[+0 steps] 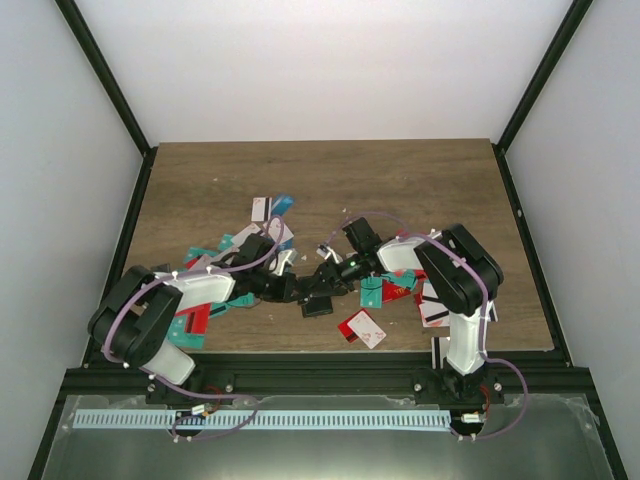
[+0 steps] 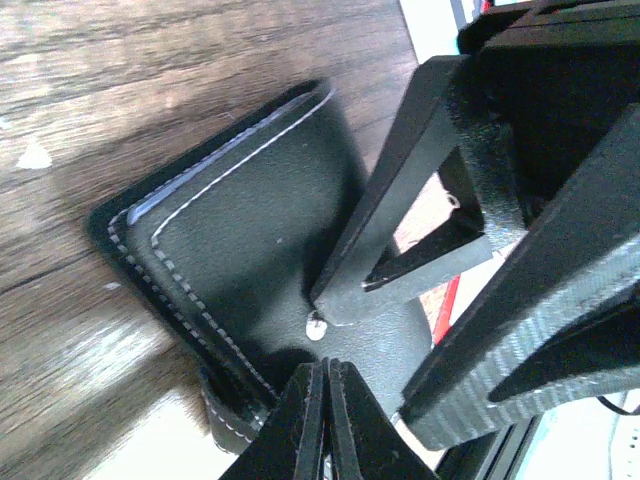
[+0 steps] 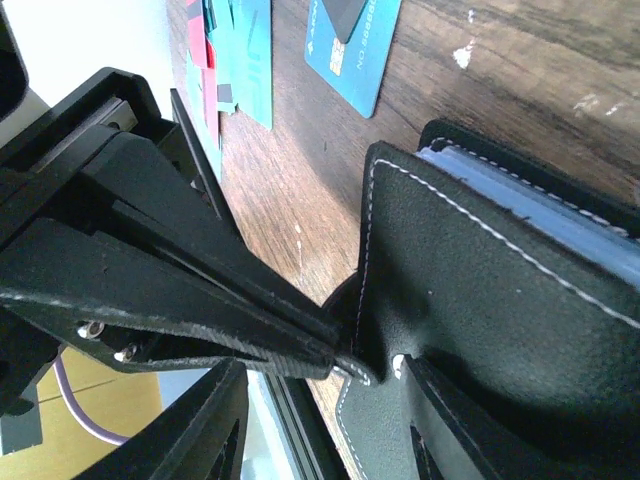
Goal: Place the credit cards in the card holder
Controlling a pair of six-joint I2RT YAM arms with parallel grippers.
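The black card holder (image 1: 318, 306) lies at the table's middle front, where both arms meet. In the left wrist view the card holder (image 2: 240, 220) shows white stitching. My left gripper (image 2: 328, 368) is shut on its left edge. In the right wrist view the holder (image 3: 500, 300) is partly open, with pale blue sleeves (image 3: 520, 195) showing. My right gripper (image 3: 320, 385) is open; one fingertip (image 3: 402, 366) rests on the holder's cover. Credit cards lie scattered around: a red and white card (image 1: 362, 328), a teal card (image 1: 372, 291), a blue card (image 3: 350, 45).
More cards lie in a heap under the left arm (image 1: 215, 270) and beside the right arm (image 1: 432, 305). A black frame rail (image 1: 320, 370) runs along the table's near edge. Bare wood (image 1: 330, 180) lies at the back.
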